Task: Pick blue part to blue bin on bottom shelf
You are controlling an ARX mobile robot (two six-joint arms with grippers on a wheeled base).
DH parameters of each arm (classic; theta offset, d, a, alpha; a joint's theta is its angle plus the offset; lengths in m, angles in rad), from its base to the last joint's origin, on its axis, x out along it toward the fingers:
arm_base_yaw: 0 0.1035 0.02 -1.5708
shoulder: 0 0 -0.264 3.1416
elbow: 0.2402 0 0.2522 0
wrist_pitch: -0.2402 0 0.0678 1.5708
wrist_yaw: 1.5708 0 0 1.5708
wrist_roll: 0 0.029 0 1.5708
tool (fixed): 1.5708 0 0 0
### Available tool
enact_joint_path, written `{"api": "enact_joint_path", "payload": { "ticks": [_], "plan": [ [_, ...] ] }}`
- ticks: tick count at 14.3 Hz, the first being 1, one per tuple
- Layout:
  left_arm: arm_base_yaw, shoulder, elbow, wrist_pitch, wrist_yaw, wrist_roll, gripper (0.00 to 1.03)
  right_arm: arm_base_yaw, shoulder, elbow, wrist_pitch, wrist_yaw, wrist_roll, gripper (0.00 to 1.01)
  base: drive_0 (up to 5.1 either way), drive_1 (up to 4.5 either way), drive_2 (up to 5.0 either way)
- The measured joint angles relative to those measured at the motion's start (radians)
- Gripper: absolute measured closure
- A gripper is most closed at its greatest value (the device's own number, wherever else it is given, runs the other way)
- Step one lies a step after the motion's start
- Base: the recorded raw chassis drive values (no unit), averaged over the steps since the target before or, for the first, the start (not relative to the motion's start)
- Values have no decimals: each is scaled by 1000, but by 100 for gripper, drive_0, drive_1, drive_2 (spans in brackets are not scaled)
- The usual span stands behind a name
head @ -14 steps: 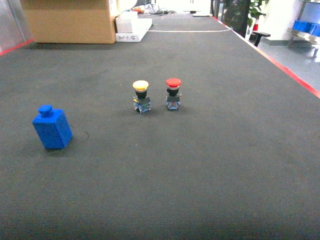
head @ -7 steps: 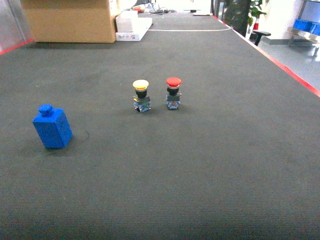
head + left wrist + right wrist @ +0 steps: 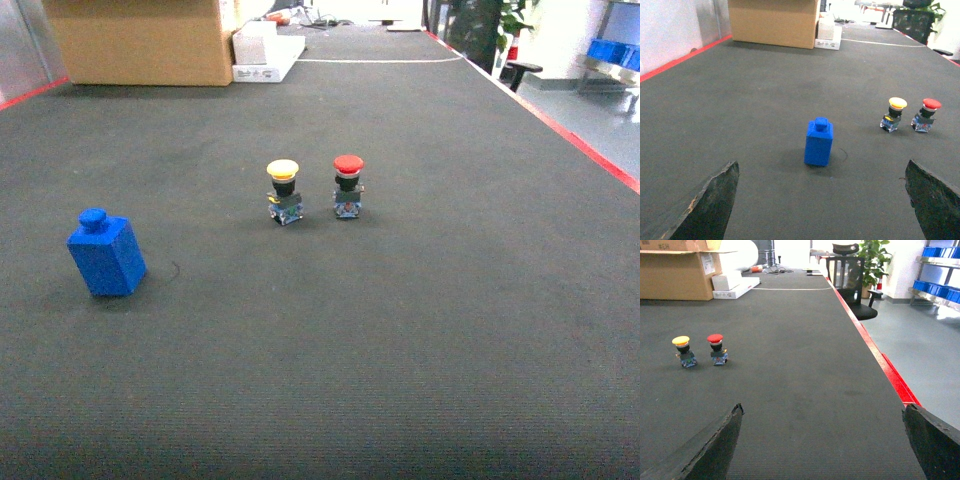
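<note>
Blue part [image 3: 106, 256] sits upright on the dark mat [image 3: 400, 330], at about 9 o'clock from mat centre in the head view, knob on top, nothing touching it. In the left wrist view it's at [image 3: 819, 142], roughly centred between the two fingers and well ahead of them.

Left gripper [image 3: 822, 200]: jaws spread wide, one finger [image 3: 707, 202] at 7 o'clock of the frame, the other at 5 o'clock. Holding nothing, touching nothing but air above the mat.

Right gripper [image 3: 822, 442]: same stance, jaws spread wide, finger [image 3: 710, 447] at 7 o'clock and its mate at 5 o'clock. Nothing held; only bare mat between them.

Neither gripper shows in the head view.

Yellow pushbutton [image 3: 283, 192] and red pushbutton [image 3: 347, 186] stand just beside each other near mat centre, apart, both upright; from the blue part they're at about 2 o'clock. Right wrist view has them at 10 o'clock of the frame.

Cardboard box [image 3: 140, 40] at 11 o'clock on the far end of the mat, white boxes [image 3: 262, 55] just beside it. Red edge strip [image 3: 580, 140] runs along the mat's right side. Blue bins [image 3: 940, 252] on a steel rack at 2 o'clock off the mat; can't tell which tier from here. Office chair [image 3: 852, 287] near the far right edge.
</note>
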Motion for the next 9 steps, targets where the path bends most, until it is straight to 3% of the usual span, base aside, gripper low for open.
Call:
{"api": "enact_joint_path", "payload": {
  "ticks": [2, 4, 6, 9],
  "plan": [
    [29, 411, 71, 351, 52, -2, 5, 0, 0, 0, 0, 0, 0, 3, 0, 0, 0],
    [50, 938, 250, 654, 74, -9, 5, 0, 0, 0, 0, 0, 0, 3, 0, 0, 0],
    [61, 1308, 427, 677, 106, -17, 5, 0, 0, 0, 0, 0, 0, 3, 0, 0, 0],
    [92, 1598, 691, 623, 133, 37, 5, 0, 0, 0, 0, 0, 0, 3, 0, 0, 0]
  ]
}}
